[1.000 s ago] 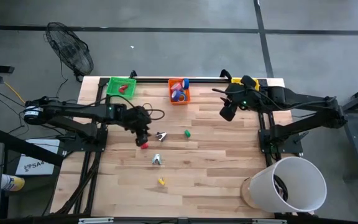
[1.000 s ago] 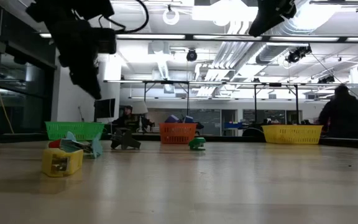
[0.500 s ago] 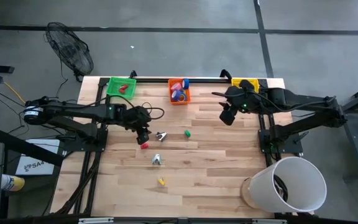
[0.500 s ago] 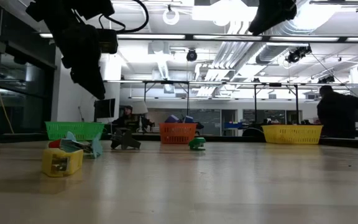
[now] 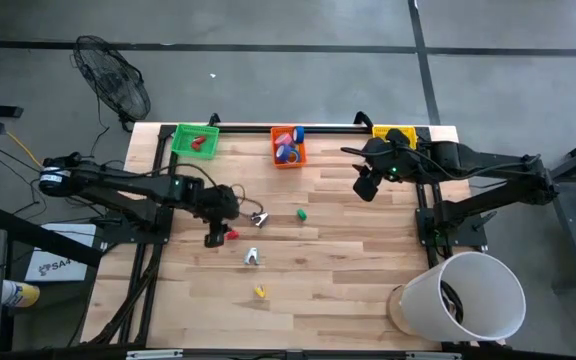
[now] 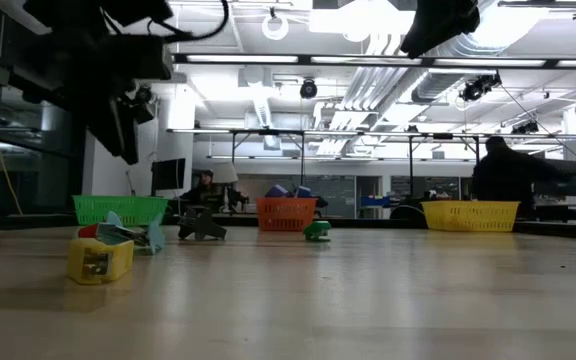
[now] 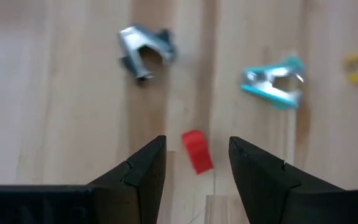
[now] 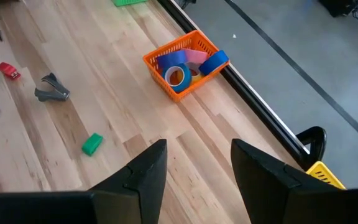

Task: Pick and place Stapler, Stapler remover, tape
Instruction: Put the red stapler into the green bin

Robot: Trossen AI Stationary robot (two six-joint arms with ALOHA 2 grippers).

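A small red stapler (image 5: 231, 234) lies flat on the wooden table, and my left gripper (image 5: 212, 236) hovers open just to its left. In the left wrist view the red stapler (image 7: 196, 151) shows between the two spread fingers, below them. A grey staple remover (image 5: 259, 218), a teal one (image 5: 252, 258), a green stapler (image 5: 301, 214) and a yellow stapler (image 5: 259, 292) also lie on the table. Tape rolls (image 8: 178, 68) fill the orange bin (image 5: 288, 148). My right gripper (image 5: 366, 184) hangs open, high over the far right of the table.
A green bin (image 5: 195, 139) holding a red item stands at the far left. A yellow bin (image 5: 392, 132) sits under the right arm. A white bucket (image 5: 468, 295) stands off the near right corner. A person moves in the room behind (image 6: 503, 175).
My left gripper has swung toward the table's near left, off the spot above the red stapler, sinking slightly, and has rolled about its own axis. Its fingers stay open. Nothing on the table has moved.
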